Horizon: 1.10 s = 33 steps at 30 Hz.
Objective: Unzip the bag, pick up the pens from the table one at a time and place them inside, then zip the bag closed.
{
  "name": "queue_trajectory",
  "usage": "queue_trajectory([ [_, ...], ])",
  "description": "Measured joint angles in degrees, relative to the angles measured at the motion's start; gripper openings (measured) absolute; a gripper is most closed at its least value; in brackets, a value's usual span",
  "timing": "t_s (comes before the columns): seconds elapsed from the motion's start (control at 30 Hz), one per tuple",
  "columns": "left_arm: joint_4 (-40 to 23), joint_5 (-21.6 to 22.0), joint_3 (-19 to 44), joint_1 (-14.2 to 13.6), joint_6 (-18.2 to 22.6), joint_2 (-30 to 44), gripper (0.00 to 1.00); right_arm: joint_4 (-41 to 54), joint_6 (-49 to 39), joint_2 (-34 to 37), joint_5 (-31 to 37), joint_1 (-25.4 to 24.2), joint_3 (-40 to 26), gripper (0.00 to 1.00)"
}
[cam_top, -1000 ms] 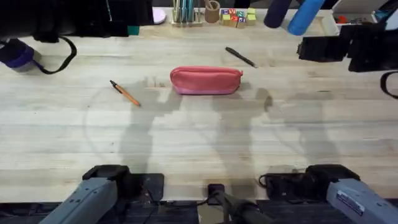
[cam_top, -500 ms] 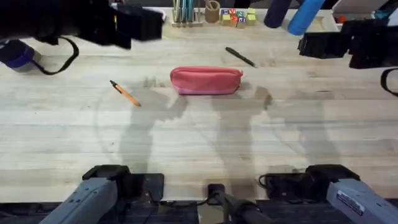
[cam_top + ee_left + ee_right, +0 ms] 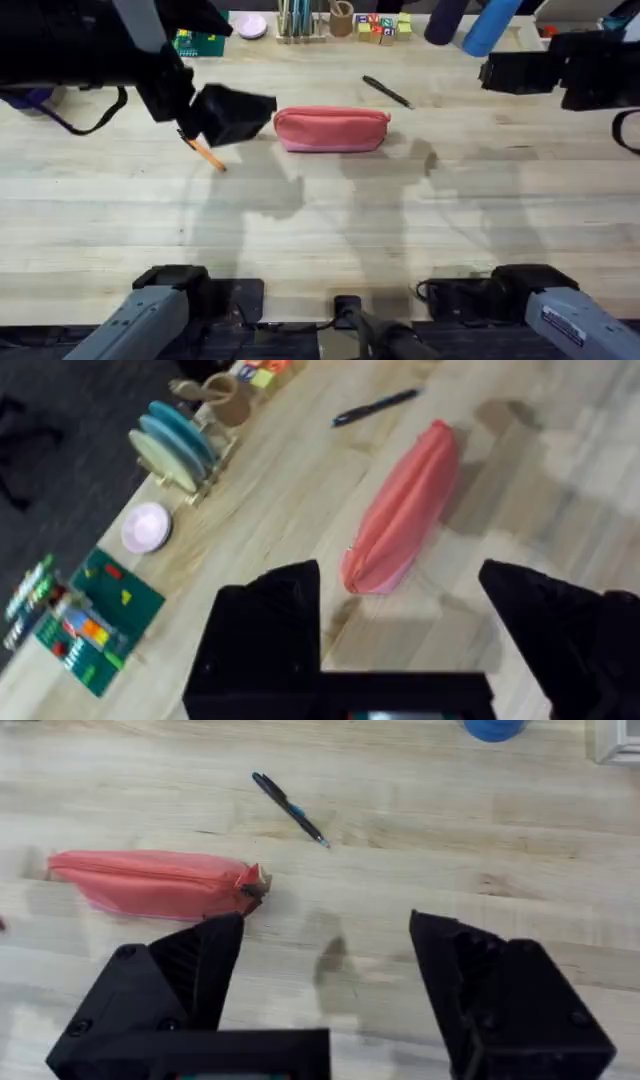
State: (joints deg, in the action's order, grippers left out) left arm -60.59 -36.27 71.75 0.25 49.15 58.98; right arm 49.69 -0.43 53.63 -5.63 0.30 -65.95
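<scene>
Overhead, the table (image 3: 330, 230) is carrying everything, and the bag (image 3: 331, 129) is lying on it near the middle, looking zipped and untouched. From that, I am judging the task barely begun: unzipping, loading 2 pens and zipping up are all still waiting.

Taking the bag as landmark, the left gripper (image 3: 235, 113) is hanging just beside its left end, fingers spread wide with nothing between them; the left wrist view is showing the bag's end lying in the gap ahead of those fingers (image 3: 268, 622). The right gripper (image 3: 325, 990) is sitting well off to the bag's right, also spread apart and holding nothing.

The orange pen (image 3: 207, 154) is lying left of the bag, its upper end tucked under the left gripper. The black pen (image 3: 387, 92) is resting beyond the bag's right end, apart from it.

Against 0.5 s ago, the left arm is swinging down from the table's far left toward the bag, while bag, pens and right arm are sitting unchanged.
</scene>
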Motion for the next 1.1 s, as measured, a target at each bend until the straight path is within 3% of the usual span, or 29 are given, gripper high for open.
queue_trajectory([
  [0.13,-1.6,-0.5,0.0,0.0,7.0,0.1,0.993,0.0,0.0,0.0,0.0,0.0,0.0,0.995],
  [0.27,-1.6,-0.8,0.1,0.0,10.3,1.5,0.993,0.0,0.0,0.0,0.0,0.0,0.0,0.995],
  [0.57,-1.5,-0.8,0.1,0.0,12.1,5.9,0.993,0.0,0.0,0.0,0.0,0.0,0.0,0.996],
  [0.9,-0.9,4.6,0.1,0.0,12.3,8.9,0.992,0.0,0.0,0.0,0.0,0.0,0.0,0.995],
  [1.1,-0.9,5.0,0.1,0.0,14.6,13.8,0.993,0.0,0.0,0.0,0.0,0.0,0.0,0.996],
])
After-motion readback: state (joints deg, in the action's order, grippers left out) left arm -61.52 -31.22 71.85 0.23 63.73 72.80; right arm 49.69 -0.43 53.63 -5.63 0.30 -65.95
